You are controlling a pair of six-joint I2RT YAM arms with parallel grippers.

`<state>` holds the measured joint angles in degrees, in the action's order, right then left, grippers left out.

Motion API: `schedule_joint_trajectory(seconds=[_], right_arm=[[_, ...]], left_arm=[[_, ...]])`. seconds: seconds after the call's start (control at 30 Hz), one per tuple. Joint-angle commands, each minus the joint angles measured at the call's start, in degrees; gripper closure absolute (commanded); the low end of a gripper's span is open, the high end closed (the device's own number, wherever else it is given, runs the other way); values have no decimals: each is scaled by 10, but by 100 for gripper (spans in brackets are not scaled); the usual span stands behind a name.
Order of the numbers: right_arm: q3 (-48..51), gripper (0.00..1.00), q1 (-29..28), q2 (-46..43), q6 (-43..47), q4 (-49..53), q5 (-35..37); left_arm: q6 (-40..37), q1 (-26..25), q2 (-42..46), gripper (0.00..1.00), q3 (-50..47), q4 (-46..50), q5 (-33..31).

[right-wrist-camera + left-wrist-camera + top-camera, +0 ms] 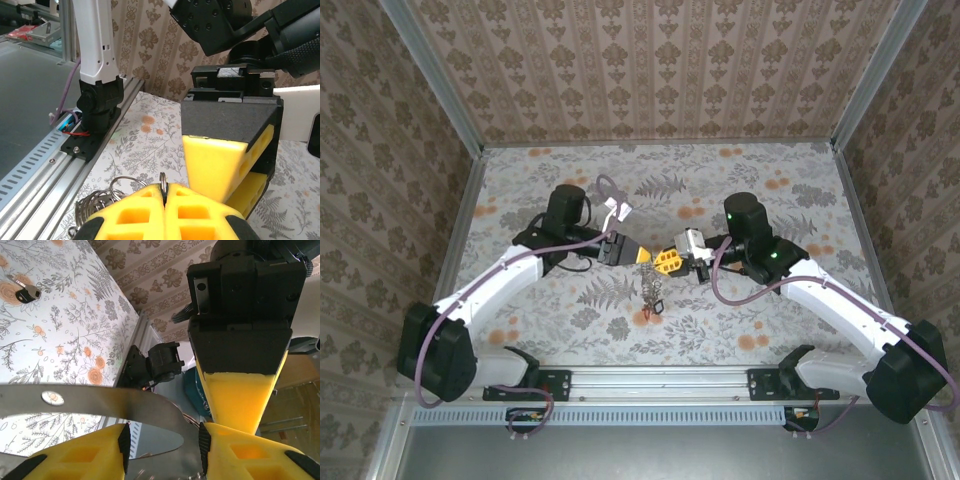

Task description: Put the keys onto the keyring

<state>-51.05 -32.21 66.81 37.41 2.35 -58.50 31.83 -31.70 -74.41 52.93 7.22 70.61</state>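
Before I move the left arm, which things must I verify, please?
1. Right gripper shut on the thin dark-grey wire keyring: ok.
2. Flat silver metal blade gripped firmly by left gripper: not ok.
3. Blade threaded on the keyring: cannot tell.
4. Small black-headed key on the keyring: not ok, it lies on the floral table.
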Motion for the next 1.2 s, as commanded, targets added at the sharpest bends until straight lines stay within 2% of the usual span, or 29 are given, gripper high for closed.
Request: schedule_joint_trajectory(seconds=[0.0,0.1,0.17,0.27,0.4,0.5,0.57,0.73,0.77,0.87,1.0,1.17], right_arm=[[-16,100,-1,-2,18,9,9],[-26,100,-1,3,-17,8,47],[-59,100,-1,18,-53,47,90],[-86,100,-1,33,-76,87,105],[-67,100,-1,29,-117,43,117],[-66,100,-1,34,-128,42,118],[-63,100,-1,35,-128,37,108],[-60,100,-1,33,-128,31,92],[-61,100,-1,34,-128,32,89],[-61,100,-1,36,-132,30,79],[-58,100,-1,38,-139,16,67],[-54,100,-2,38,-141,-3,61]], left_arm=[[4,2,5,52,21,1,-14],[-14,19,17,43,19,22,-18],[-27,37,25,39,16,32,-9],[-54,74,48,33,14,49,2],[-112,107,82,31,17,65,28],[-200,106,87,31,41,136,17],[-251,96,93,33,51,158,-12],[-403,59,152,48,29,119,-90],[-425,37,168,49,20,101,-110],[-454,14,191,53,3,65,-163],[-511,-8,169,58,32,117,-208],[-551,-30,128,63,63,159,-219]])
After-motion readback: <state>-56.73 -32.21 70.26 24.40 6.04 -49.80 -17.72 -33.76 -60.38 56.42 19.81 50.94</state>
